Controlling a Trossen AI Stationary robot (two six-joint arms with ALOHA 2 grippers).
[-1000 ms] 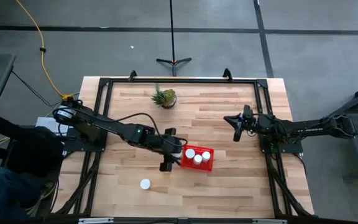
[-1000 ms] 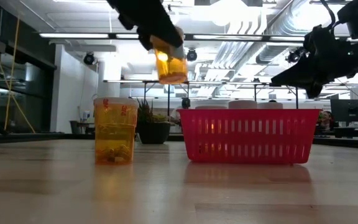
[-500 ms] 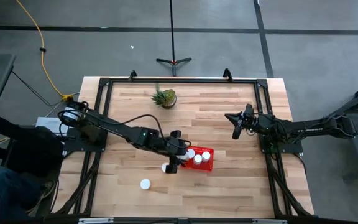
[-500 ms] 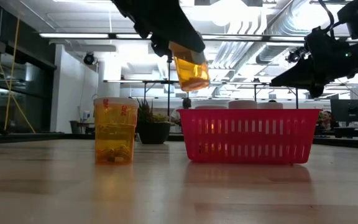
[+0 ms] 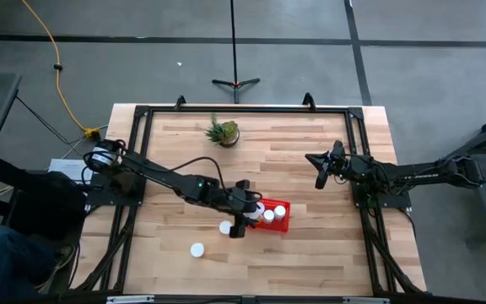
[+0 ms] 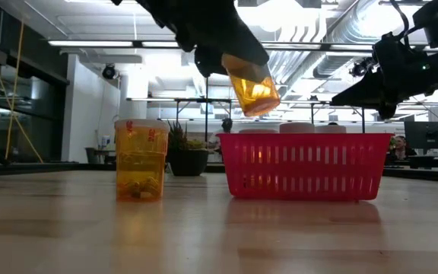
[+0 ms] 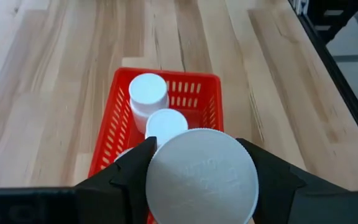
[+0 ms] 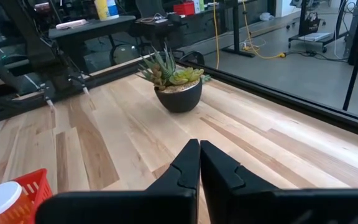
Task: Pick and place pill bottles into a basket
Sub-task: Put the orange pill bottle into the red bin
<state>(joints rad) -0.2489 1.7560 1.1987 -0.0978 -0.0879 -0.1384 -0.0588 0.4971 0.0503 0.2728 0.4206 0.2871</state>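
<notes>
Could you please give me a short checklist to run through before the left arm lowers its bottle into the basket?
1. Grip: left gripper jaws closed on the held bottle, cap toward the wrist camera: ok.
2. Position: held bottle above the basket's near-left end, not yet inside: ok.
3. Bottle upright: it hangs tilted in the low view: not ok.
4. Free slot: white-capped bottles already fill part of the basket; the space under the held one is hidden: cannot tell.
5. Right gripper shut, parked clear of the basket: ok.
6. Remaining bottles on the table, away from the path: ok.
</notes>
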